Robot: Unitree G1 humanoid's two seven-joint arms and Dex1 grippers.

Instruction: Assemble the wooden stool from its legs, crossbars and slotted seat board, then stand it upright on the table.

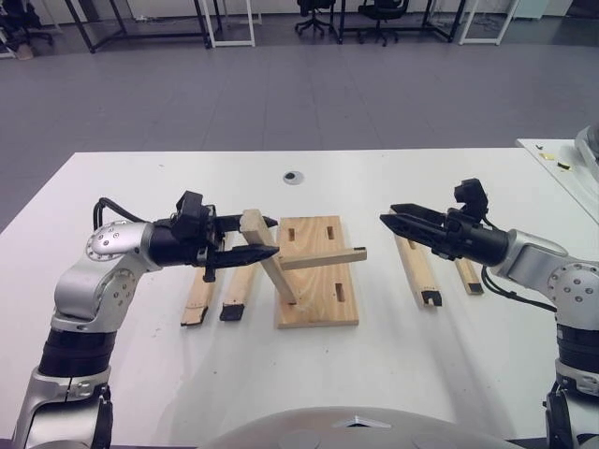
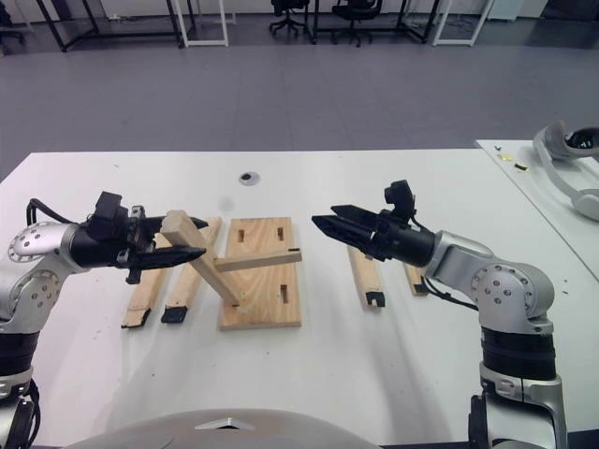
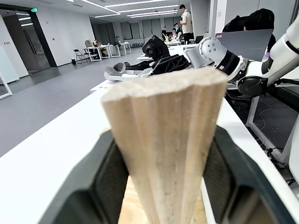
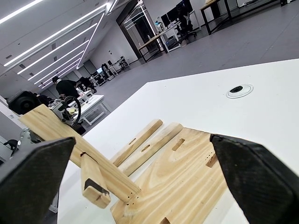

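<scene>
Where the foot of the tilted leg (image 1: pixel 273 267) meets the seat board (image 1: pixel 323 304) is hard to read. It touches the board near its left edge, but whether it sits in a slot I cannot tell. The left pair of loose pieces (image 1: pixel 199 297), lying just left of the board, is partly covered by the left gripper (image 1: pixel 270 236). The upper ends of the right pair of loose pieces (image 1: pixel 418 273) are hidden behind the right gripper (image 2: pixel 325 214). In the left wrist view the leg's end grain sits close to the lens, blurred, between two dark pads (image 3: pixel 112 182).

The left gripper's jaws pinch the leg's top end, one on each side, left of centre in the head views. From there the leg slants down and right to the board. A crossbar (image 1: pixel 328 258) juts from the leg's middle toward the right, across the board. Its free end is well apart from the right gripper, whose jaws are spread and hold nothing, right of centre. The board lies flat at the middle of the white counter (image 1: pixel 421 374).
</scene>
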